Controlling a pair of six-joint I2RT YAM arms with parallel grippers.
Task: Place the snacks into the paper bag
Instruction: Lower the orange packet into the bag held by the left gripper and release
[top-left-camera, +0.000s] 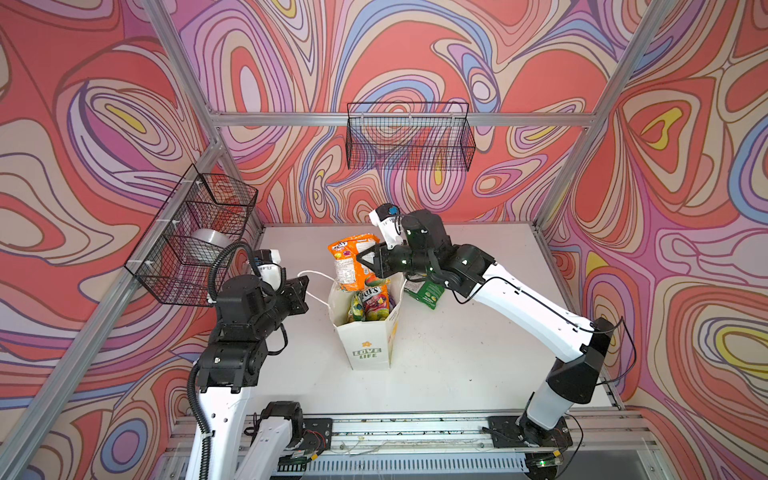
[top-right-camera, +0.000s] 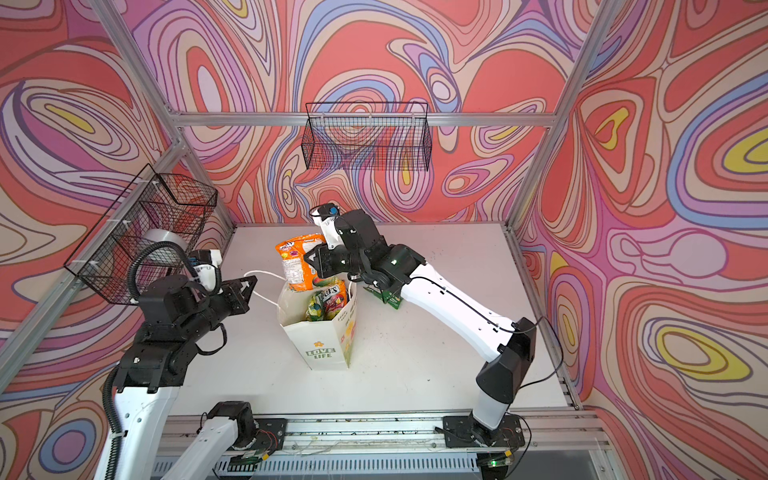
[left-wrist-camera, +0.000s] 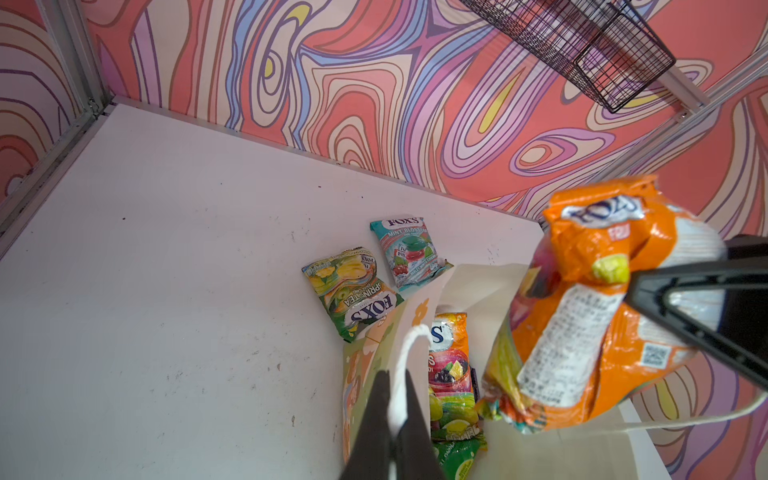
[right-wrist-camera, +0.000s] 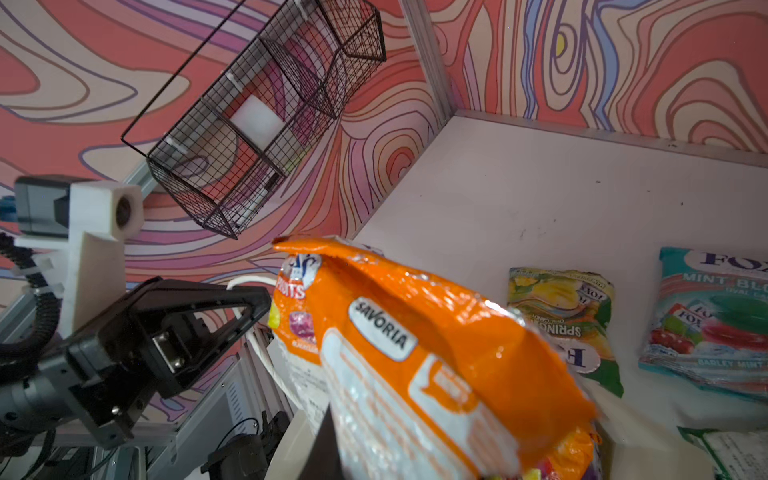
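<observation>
Snack packet (top-left-camera: 349, 266), glossy crinkly orange, pinched in right gripper (top-left-camera: 365, 262) over white paper carrier bag (top-left-camera: 368, 353), lower edge seemingly inside; left gripper (left-wrist-camera: 395, 378) clamps its white cord handle (left-wrist-camera: 411, 336).

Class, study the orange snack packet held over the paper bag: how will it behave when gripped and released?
Probably floppy: the orange packet creases and bends where the right gripper pinches it. Likely slippery, given its glossy, glinting film. It may snag rather than drop cleanly, since packets already stand high in the paper bag.
</observation>
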